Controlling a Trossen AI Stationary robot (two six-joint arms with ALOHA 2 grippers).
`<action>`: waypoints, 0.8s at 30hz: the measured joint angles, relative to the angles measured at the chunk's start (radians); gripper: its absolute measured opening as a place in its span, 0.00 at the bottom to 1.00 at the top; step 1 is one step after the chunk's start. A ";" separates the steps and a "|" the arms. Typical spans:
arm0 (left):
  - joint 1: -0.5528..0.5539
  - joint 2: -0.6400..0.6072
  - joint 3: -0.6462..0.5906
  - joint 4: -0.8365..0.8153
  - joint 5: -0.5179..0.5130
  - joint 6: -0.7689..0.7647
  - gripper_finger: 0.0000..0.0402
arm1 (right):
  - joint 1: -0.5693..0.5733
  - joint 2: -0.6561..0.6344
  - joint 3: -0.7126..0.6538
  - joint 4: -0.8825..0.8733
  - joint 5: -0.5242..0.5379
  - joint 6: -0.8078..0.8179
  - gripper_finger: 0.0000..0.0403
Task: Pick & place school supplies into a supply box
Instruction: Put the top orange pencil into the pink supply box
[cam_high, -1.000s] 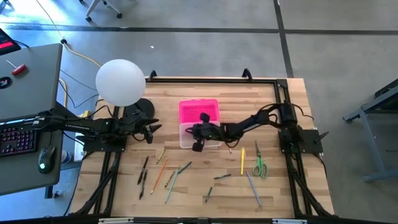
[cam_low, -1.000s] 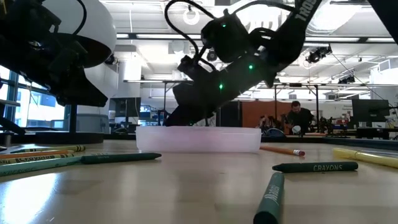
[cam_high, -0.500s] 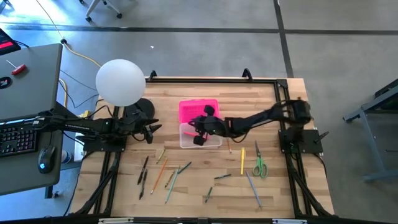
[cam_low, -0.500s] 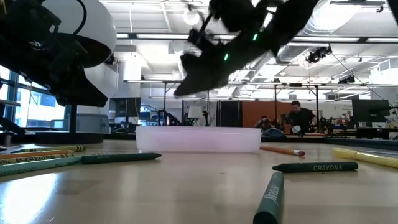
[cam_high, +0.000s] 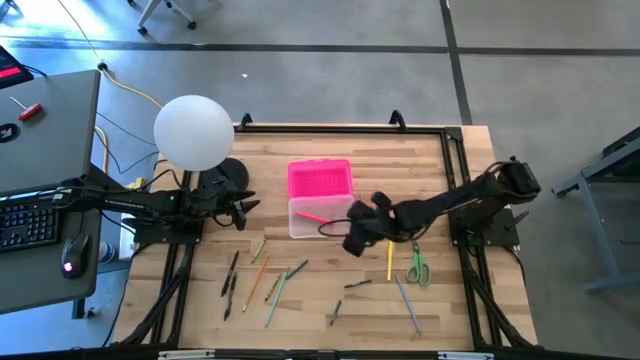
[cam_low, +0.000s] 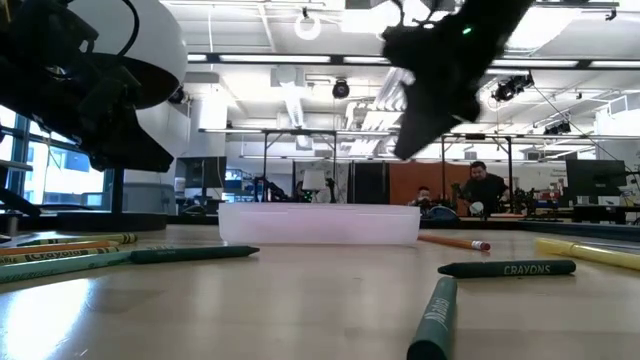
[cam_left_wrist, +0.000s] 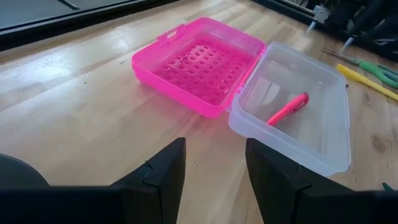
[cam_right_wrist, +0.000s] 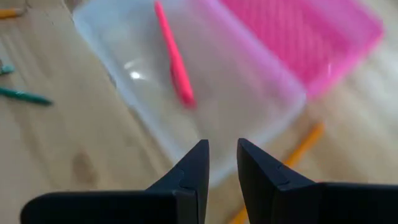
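At the tabletop's left edge the left gripper waits, jaws apart and empty. Pencils and crayons lie scattered near the front. The supply box sits mid-table, its pink lid flipped open behind it and one red pen inside. Just right of the box hangs the right gripper, raised, jaws slightly parted, holding nothing. Judged step: one drop done; next it must reach for another item, perhaps the yellow pencil or green-handled scissors.

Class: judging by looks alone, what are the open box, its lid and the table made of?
Supply box: likely clear plastic, since the table shows through its walls. Lid: seemingly glossy pink plastic with a moulded grid. Table: looks like lightly varnished wood, with visible grain and plank seams.
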 joint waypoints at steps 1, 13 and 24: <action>0.000 0.000 0.000 0.000 -0.008 -0.001 0.49 | 0.016 -0.006 0.000 -0.032 -0.015 0.064 0.15; 0.000 0.000 0.000 0.000 -0.039 -0.006 0.49 | 0.092 0.056 -0.001 -0.191 -0.204 0.474 0.15; 0.000 0.000 0.000 0.000 -0.038 -0.028 0.49 | 0.075 0.124 -0.001 -0.178 -0.237 0.517 0.14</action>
